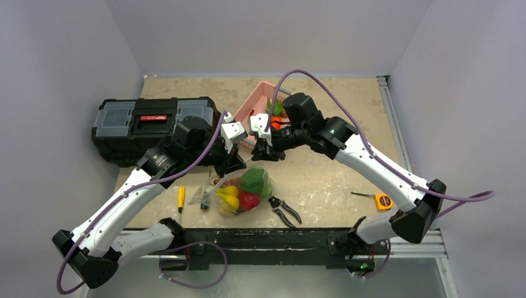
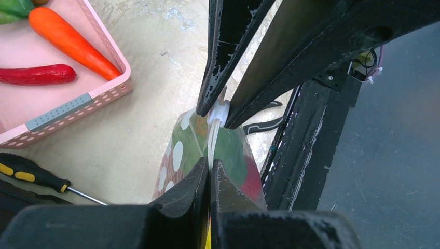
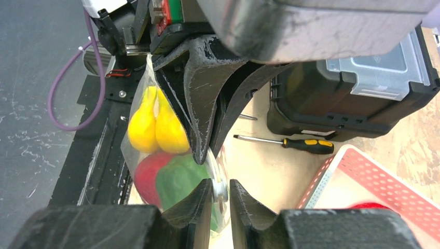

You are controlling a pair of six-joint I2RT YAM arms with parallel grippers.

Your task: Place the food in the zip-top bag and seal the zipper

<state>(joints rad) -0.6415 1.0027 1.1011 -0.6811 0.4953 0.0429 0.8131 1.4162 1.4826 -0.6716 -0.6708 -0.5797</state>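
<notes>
Trainee: Grip question, working from the left. Past the black plastic toolbox (image 1: 155,127), why does the left end effector (image 2: 209,165) sit right over the clear crinkly zip-top bag (image 1: 243,194)?

Operator: It is clamped tight on the thin pale whitish zipper (image 2: 212,135). That pins one stretch of the rim so the strip stands taut. The bag lies by the tabletop's near edge, between the two arms, with its rim raised toward them.

Trainee: And the food?

Operator: Inside already, by the look of it. A yellow toy pear (image 3: 153,127), a red round toy fruit (image 3: 144,179) and a glossy green toy pepper (image 3: 179,184) are bunched together in it. I judge that only the sealing is left.

Trainee: Then the right end effector (image 3: 220,182)?

Operator: It is just beside the left one on the same strip, fingers set narrow with the zipper between them. Whether they bite yet, I cannot tell. It is probably there to press the rim shut against the left one's anchor.

Trainee: Further right?

Operator: The pink slatted plastic basket (image 2: 111,92) behind the end effectors holds an orange toy carrot (image 2: 72,41) and a red toy chilli (image 2: 36,74). Well apart at the right lies a yellow tape measure (image 1: 383,200).

Trainee: Surface and room?

Operator: The tabletop (image 1: 322,177) is beige, mottled and scuffed, hard and flat, so the slack bag gets some support from it. Plain pale walls (image 1: 260,31) close in three sides.
</notes>
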